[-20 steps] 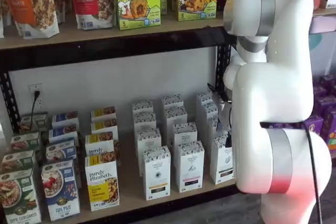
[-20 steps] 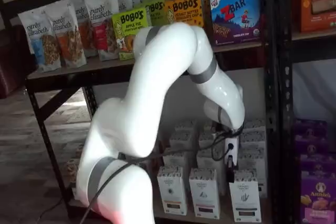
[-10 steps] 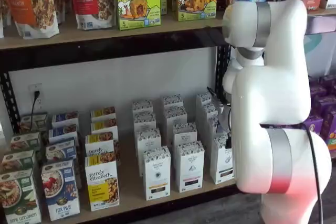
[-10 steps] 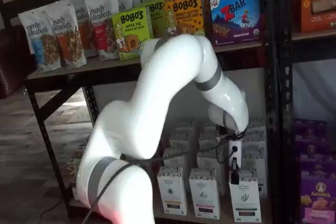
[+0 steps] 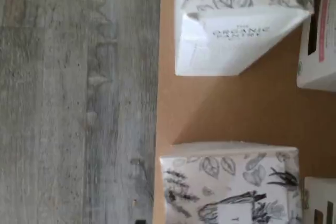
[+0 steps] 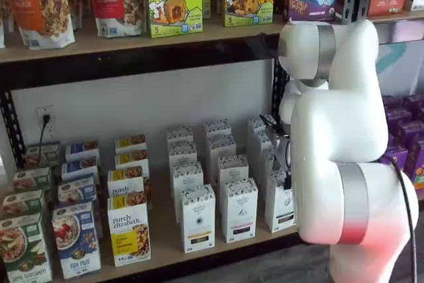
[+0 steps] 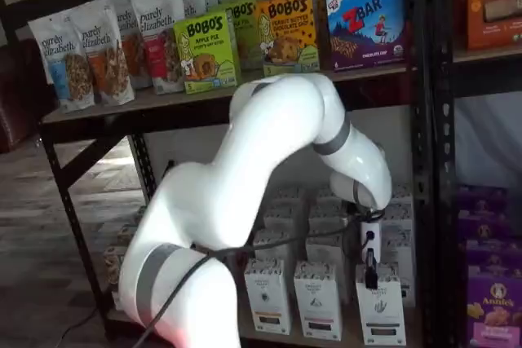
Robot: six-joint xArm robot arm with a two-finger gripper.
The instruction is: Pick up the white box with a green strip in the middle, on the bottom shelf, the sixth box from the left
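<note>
The white box (image 6: 279, 205) stands at the right end of the front row on the bottom shelf (image 6: 165, 242), partly hidden by my arm. In the other shelf view the white box (image 7: 381, 309) shows its grey emblem and a dark strip low on its front. My gripper (image 7: 369, 271) hangs just over this box's top front edge; only a dark narrow finger shows, so I cannot tell whether it is open or shut. It also shows as a dark tip in a shelf view (image 6: 287, 179). The wrist view shows two speckled white cartons (image 5: 236, 30) on the shelf board (image 5: 236, 108).
Two similar white cartons (image 6: 238, 210) (image 6: 197, 219) stand left of the white box, with more rows behind. A purely elizabeth box (image 6: 129, 231) and cereal boxes (image 6: 76, 240) fill the left. A black upright (image 7: 424, 160) stands right of the white box. Grey floor (image 5: 79, 98) lies below the shelf edge.
The arm's elbow has sunk and swung right. The gripper has moved down and a little right, close over the rightmost front carton. No box has moved.
</note>
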